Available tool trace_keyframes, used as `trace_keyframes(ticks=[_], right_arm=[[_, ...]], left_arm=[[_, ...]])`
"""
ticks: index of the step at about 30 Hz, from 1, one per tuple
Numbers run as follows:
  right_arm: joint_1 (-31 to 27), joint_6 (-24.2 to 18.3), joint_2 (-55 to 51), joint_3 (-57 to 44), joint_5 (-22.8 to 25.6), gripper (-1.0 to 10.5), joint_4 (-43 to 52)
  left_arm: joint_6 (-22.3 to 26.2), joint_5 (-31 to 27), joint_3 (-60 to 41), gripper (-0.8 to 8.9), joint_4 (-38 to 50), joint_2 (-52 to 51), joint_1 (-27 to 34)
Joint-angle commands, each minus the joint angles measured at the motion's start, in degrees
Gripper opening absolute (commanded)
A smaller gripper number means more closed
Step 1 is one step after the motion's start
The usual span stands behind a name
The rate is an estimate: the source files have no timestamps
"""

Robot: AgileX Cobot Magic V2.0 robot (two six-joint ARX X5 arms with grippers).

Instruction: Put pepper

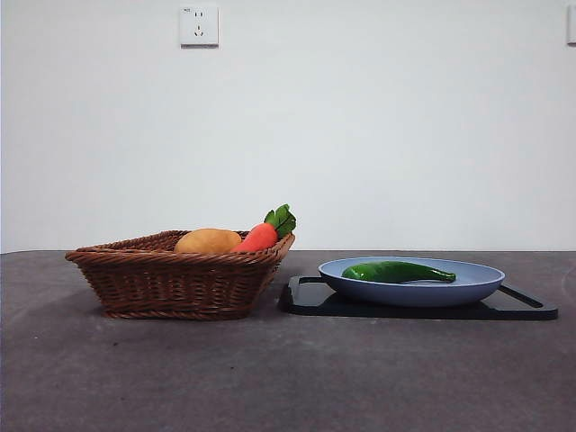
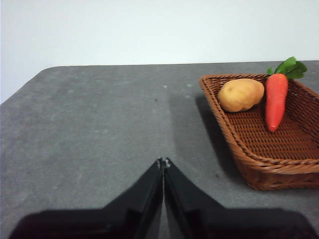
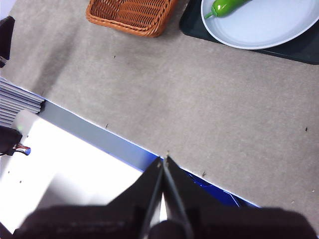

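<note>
The glossy dark green pepper (image 1: 396,271) lies in a light blue plate (image 1: 477,286) that rests on a black tray (image 1: 310,299), right of centre in the front view. The right wrist view shows the pepper's stem end (image 3: 225,7) on the plate (image 3: 269,27). My left gripper (image 2: 163,162) is shut and empty, above bare table left of the basket. My right gripper (image 3: 164,160) is shut and empty, above the table's front edge, far from the plate. Neither arm shows in the front view.
A brown wicker basket (image 1: 171,279) stands left of the tray, holding a potato (image 1: 208,241) and an orange-red carrot (image 1: 261,236) with green leaves. Both also show in the left wrist view: the potato (image 2: 240,94) and the carrot (image 2: 275,99).
</note>
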Motion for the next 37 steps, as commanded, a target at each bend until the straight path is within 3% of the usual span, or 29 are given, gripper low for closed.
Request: trace_keyframes(ticks=[1,31,34,37], right_arm=[[0.24,-0.44,0.22,1.05,0.13,0.1,0.35],[0.24,-0.50,0.22,1.05,0.13,0.1,0.35],[-0.22,-5.31,0.15,1.01,0.44,0.1,2.99],[-2.99,-6.75,-2.34,0.37,2.84,0.1,10.40]], left_arm=[[-0.39,-0.22,-1.20,0.08,0.66,-0.72,0.20],[-0.37,0.07,-1.66,0.08,-0.33,-0.72,0.17],[-0.37,0.09,-1.66,0.08,-0.31,-0.72,0.20],[-0.37,0.07,-1.66,0.08,-0.33,-0.72,0.17]])
